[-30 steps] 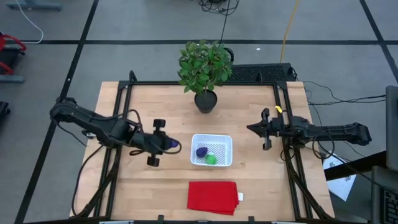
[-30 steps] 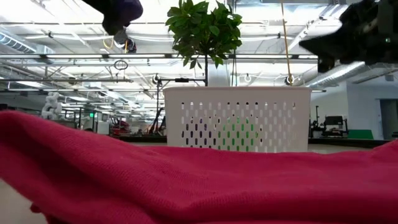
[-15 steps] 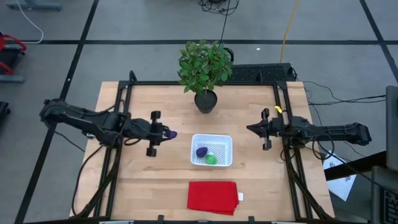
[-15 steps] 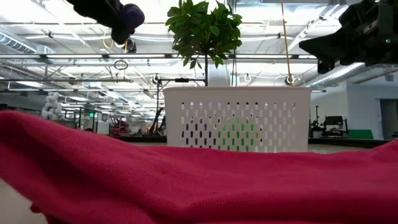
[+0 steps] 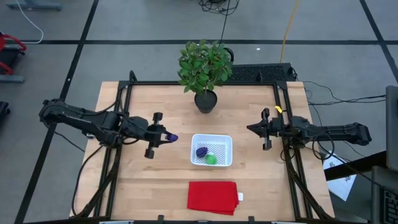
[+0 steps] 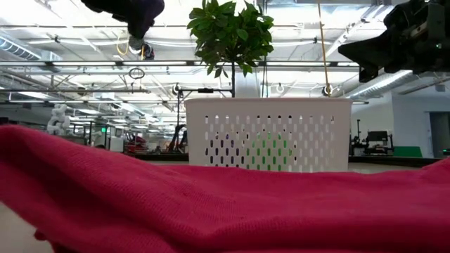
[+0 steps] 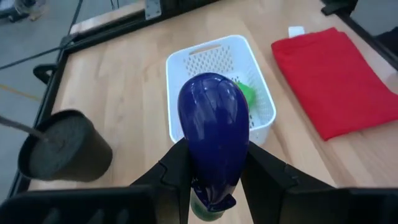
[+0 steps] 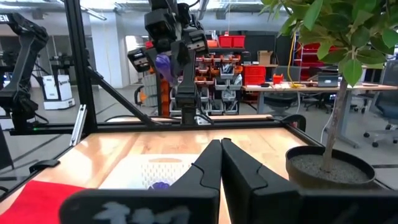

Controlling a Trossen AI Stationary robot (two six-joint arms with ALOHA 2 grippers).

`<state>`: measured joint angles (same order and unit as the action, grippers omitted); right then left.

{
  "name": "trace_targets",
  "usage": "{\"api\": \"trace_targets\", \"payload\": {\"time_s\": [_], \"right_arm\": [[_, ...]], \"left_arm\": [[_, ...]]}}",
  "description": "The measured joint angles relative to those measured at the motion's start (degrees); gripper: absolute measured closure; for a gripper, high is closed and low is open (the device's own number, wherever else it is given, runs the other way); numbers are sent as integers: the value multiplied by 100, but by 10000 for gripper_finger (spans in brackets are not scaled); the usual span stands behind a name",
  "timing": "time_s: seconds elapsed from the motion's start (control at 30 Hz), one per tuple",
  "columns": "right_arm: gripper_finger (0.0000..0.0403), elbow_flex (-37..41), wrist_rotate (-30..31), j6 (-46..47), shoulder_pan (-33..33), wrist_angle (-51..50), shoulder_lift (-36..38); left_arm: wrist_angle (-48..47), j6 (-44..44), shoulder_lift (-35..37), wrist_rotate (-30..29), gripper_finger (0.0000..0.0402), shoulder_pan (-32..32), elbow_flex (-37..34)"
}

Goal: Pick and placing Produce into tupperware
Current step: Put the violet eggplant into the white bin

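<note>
My left gripper [image 5: 163,137] hovers above the table just left of the white basket [image 5: 211,150], shut on the elongated dark purple piece [image 7: 213,124]. The basket rests on its perforated bottom. The roundish purple piece [image 5: 201,151] and the green round piece [image 5: 212,159] lie inside it. In the left wrist view the green piece [image 7: 247,93] shows behind the held one. In the low view the left gripper [image 6: 137,14] is high above the basket [image 6: 267,133]. My right gripper [image 8: 221,149] is shut and waits right of the basket [image 5: 265,129]. My left gripper pinches the elongated purple piece between its two fingers [image 7: 177,168], near its green stem end [image 7: 205,208]. The purple body [image 7: 213,106] sticks out ahead along the fingers, toward the basket. The fingers come from the table's left, slanting down. The piece is lifted clear of the table.
A potted plant [image 5: 205,71] stands at the far middle of the table, its dark pot [image 7: 62,146] close to the left gripper. A flat red cloth [image 5: 212,196] lies near the near edge, in front of the basket. Black frame rails [image 5: 118,112] run along both table sides.
My left gripper, still shut on the purple piece, has moved a little toward the table's far and left edges, away from the basket's left rim, then edged slightly back toward the basket. The piece has gone with it.
</note>
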<state>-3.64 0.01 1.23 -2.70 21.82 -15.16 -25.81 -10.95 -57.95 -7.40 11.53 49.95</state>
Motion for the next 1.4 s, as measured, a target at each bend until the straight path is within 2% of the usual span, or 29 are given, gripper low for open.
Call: {"api": "trace_targets", "payload": {"time_s": [0.27, 0.57, 0.8, 1.0, 1.17, 1.4], "right_arm": [[403, 0, 0, -66, 0, -8, 0], [403, 0, 0, -83, 0, 15, 0], [403, 0, 0, -83, 0, 12, 0], [403, 0, 0, -91, 0, 11, 0], [403, 0, 0, -107, 0, 5, -1], [403, 0, 0, -107, 1, -28, -2]], "left_arm": [[1005, -216, -154, 151, 293, -214, 1], [2037, -119, -936, 1184, 293, -741, 2], [2948, 189, -1688, 1624, 293, -1091, 21], [2872, 466, -2386, 1953, 293, -1330, 422], [2768, 356, -2863, 2425, 293, -1376, 846], [2675, 203, -3301, 2709, 293, -1379, 1312]]}}
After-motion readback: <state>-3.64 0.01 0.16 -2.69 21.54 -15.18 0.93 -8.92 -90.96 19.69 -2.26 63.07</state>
